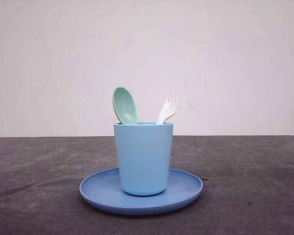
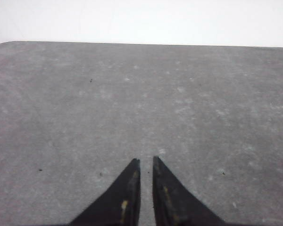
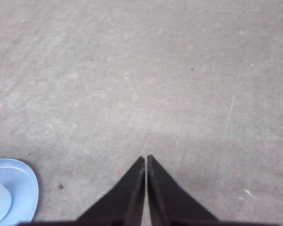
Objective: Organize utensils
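spoon (image 1: 124, 105) and fork (image 1: 167, 107) stand in the cup (image 1: 143, 157) on the plate (image 1: 102, 190), spoon at 11 o'clock, fork at 1. left gripper (image 2: 146, 161) and right gripper (image 3: 145, 158) have jaws together over bare surface (image 1: 255, 186).

Soft, even light throughout, faint shadow beneath the plate (image 1: 186, 193), mild grain and blur overall.

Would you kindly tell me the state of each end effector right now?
Left end effector: closed, holding nothing, above bare table.
Right end effector: closed, holding nothing, with the plate off to one side.
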